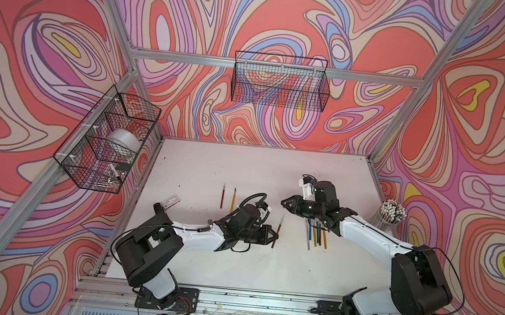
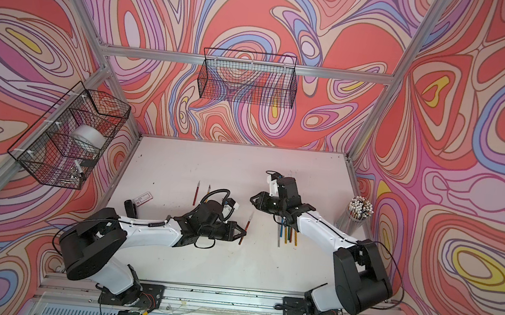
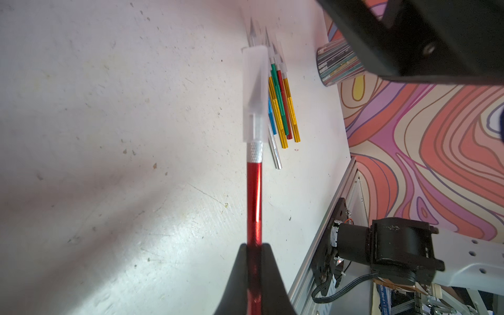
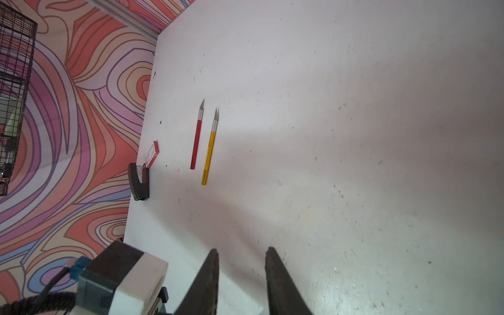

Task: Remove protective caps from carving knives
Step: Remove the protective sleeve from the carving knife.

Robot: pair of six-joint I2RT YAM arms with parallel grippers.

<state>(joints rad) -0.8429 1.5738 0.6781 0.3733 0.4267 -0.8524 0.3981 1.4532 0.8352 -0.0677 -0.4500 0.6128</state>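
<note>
While our left pincer (image 3: 254, 246) pinches the red carving knife (image 3: 253, 196) by its handle above the worktop (image 1: 202, 261), the protective cap (image 3: 255, 95) sits on the far end. The knife's axis aims it at our right pincer (image 1: 283, 203), which is spread, empty and the farther back. Print on the small red-and-white box (image 4: 152, 154) is unreadable.
</note>
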